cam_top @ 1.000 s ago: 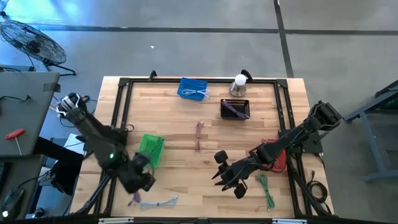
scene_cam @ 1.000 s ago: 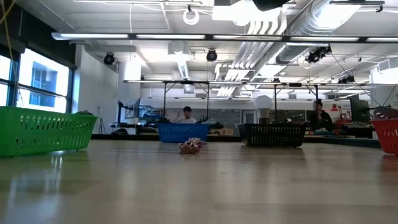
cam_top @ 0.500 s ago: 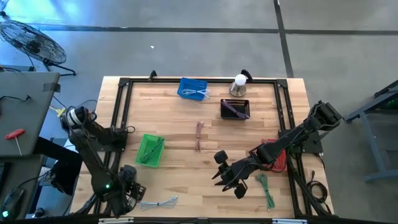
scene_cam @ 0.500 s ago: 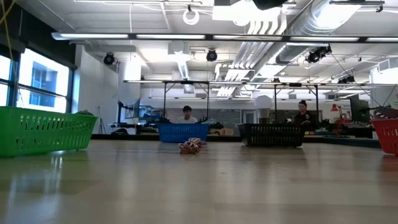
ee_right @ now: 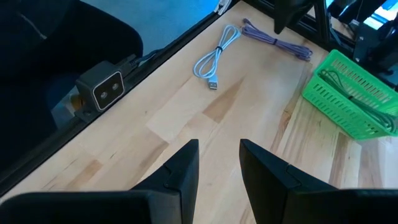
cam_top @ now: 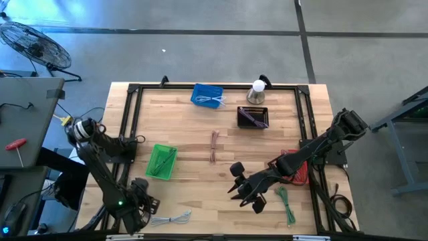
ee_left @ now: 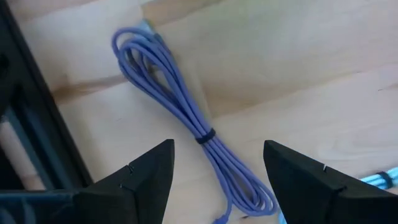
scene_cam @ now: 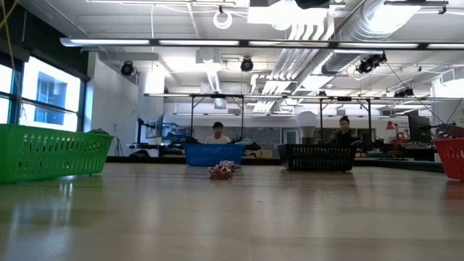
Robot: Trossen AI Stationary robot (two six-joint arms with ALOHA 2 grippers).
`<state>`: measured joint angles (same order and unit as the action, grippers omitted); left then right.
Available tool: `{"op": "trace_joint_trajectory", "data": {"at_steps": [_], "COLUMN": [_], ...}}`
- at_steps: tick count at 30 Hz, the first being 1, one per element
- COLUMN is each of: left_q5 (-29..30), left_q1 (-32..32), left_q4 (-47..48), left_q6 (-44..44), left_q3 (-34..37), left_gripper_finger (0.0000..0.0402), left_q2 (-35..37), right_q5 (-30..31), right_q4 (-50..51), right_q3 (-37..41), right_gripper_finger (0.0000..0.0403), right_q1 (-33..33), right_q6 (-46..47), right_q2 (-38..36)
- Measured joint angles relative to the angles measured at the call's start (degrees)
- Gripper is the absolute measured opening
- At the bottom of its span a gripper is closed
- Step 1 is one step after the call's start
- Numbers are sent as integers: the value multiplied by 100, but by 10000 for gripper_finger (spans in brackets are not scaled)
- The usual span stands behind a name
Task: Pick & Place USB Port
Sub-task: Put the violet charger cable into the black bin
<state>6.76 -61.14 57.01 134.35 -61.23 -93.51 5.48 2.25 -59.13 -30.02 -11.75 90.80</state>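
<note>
A purple USB cable [ee_left: 186, 112], coiled and tied at its middle with a black band, lies flat on the wood near the table's near-left corner. My left gripper [ee_left: 217, 149] hovers open above it, one finger on either side of the bundle, and covers it in the high view [cam_top: 137, 207]. A light blue cable [cam_top: 172, 218] lies just right of it. My right gripper [cam_top: 239, 191] waits open over the near-middle of the table. Its wrist view shows both cables, purple [ee_right: 277, 42] and light blue [ee_right: 217, 56].
A green basket [cam_top: 162, 161] stands far of my left gripper; a blue basket [cam_top: 208, 95] and a black basket [cam_top: 253, 117] are at the far edge, a red one [cam_top: 294, 167] under the right arm. A pink cable [cam_top: 214, 144] lies mid-table, a green cable [cam_top: 286, 204] near-right. A black frame rail [ee_left: 25, 112] borders the table.
My left arm has swung from beside the green basket toward the table's near edge and come down over the purple cable at the near-left corner, slowing in the last half second. My right arm has kept still. A person in the room behind has walked leftward.
</note>
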Motion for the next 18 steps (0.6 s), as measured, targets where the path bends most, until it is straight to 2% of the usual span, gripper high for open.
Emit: {"op": "trace_joint_trajectory", "data": {"at_steps": [4, 18], "left_q5": [-338, -320], "left_q1": [7, 7], "left_q4": [-239, -542], "left_q6": [4, -5], "left_q3": [0, 0], "left_gripper_finger": [239, 239], "left_q2": [-255, -392], "right_q5": [1, -160], "right_q4": [-31, -14], "right_q3": [0, 0], "right_gripper_finger": [108, 108], "right_q1": [0, 0], "right_q6": [-32, -30], "right_q2": [0, 0]}}
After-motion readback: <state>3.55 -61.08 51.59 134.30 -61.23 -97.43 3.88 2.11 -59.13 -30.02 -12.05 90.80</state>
